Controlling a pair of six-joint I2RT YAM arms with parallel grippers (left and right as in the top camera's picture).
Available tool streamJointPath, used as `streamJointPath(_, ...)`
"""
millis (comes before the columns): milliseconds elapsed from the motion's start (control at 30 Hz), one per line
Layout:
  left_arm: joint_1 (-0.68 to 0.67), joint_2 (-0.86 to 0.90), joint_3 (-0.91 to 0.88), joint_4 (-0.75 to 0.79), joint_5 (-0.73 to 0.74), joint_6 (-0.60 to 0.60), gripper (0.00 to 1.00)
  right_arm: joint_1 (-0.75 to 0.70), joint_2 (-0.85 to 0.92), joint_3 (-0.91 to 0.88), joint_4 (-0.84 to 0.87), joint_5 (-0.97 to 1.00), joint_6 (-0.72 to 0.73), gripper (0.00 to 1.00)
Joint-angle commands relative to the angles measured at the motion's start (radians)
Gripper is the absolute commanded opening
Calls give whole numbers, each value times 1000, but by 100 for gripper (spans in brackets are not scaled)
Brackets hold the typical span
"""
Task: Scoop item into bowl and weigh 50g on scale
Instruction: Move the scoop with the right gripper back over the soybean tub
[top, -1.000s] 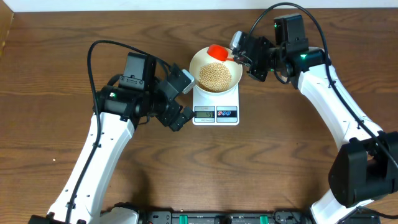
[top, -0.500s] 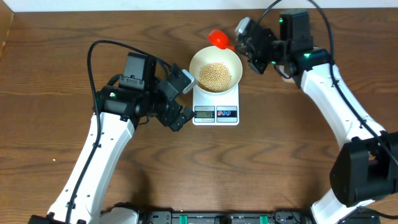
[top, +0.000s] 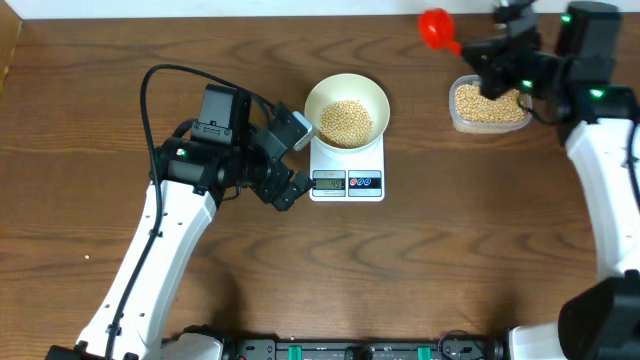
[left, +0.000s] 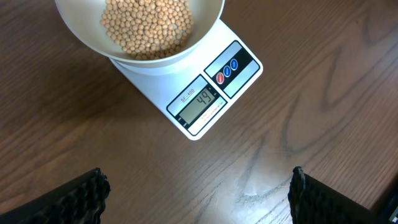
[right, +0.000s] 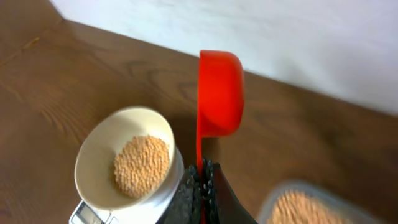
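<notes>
The white bowl (top: 346, 110) stands on the white scale (top: 347, 180) and holds a heap of tan beans (top: 345, 121). In the left wrist view the bowl (left: 140, 28) and the scale (left: 205, 93) show; the display reads 49. My right gripper (top: 478, 55) is shut on the handle of a red scoop (top: 436, 26), held above the table left of a clear tub of beans (top: 487, 105). The scoop (right: 219, 93) looks turned on its side, its inside hidden. My left gripper (top: 290, 160) is open and empty, just left of the scale.
The clear plastic tub sits at the back right, near the table's far edge, and its blurred rim shows in the right wrist view (right: 298, 205). A black cable loops over the table behind my left arm (top: 170, 75).
My right gripper has carried the red scoop from over the bowl's far rim to the right, to beside the clear tub. The left arm has not moved.
</notes>
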Motion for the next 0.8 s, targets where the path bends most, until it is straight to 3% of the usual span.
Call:
streamJointPath(0,-2,-9,20,-3,-2,-9,94,-35,3,6,-87,80,45,1)
streamJointPath(300,-2,-9,20,-3,-2,-9,94,-47,4,3,-244,456,74,1)
streamJointPath(767,-2,-9,20,-3,-2,-9,94,-47,157,3,-200,386,136,1)
